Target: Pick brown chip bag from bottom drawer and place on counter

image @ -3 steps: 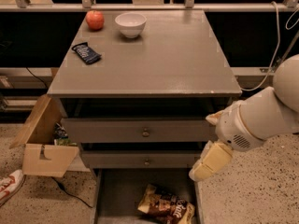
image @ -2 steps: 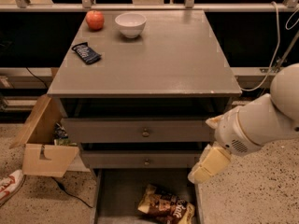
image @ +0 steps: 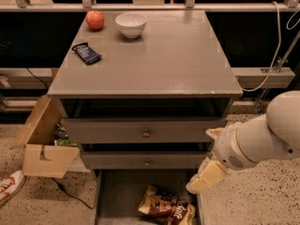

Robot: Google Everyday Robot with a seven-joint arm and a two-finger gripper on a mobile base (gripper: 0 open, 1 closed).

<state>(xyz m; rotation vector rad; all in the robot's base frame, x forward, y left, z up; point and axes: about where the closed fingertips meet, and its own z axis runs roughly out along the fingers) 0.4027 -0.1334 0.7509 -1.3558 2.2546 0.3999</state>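
Note:
The brown chip bag (image: pixel 168 207) lies crinkled in the open bottom drawer (image: pixel 112 196), towards its front right, partly cut off by the bottom edge of the view. My gripper (image: pixel 206 177) is cream-coloured, at the end of the big white arm (image: pixel 262 139). It hangs at the drawer's right edge, just above and to the right of the bag, apart from it. The grey counter (image: pixel 159 55) is the cabinet's top.
On the counter stand a red apple (image: pixel 95 19) and a white bowl (image: pixel 131 24) at the back, and a small dark blue packet (image: pixel 86 53) at the left. Two shut drawers with round knobs (image: pixel 146 134) are above the bottom drawer. A cardboard box (image: pixel 44 144) stands left of the cabinet.
My arm and gripper have moved downwards, closer to the bottom drawer's right side. The chip bag and the counter objects have not moved.

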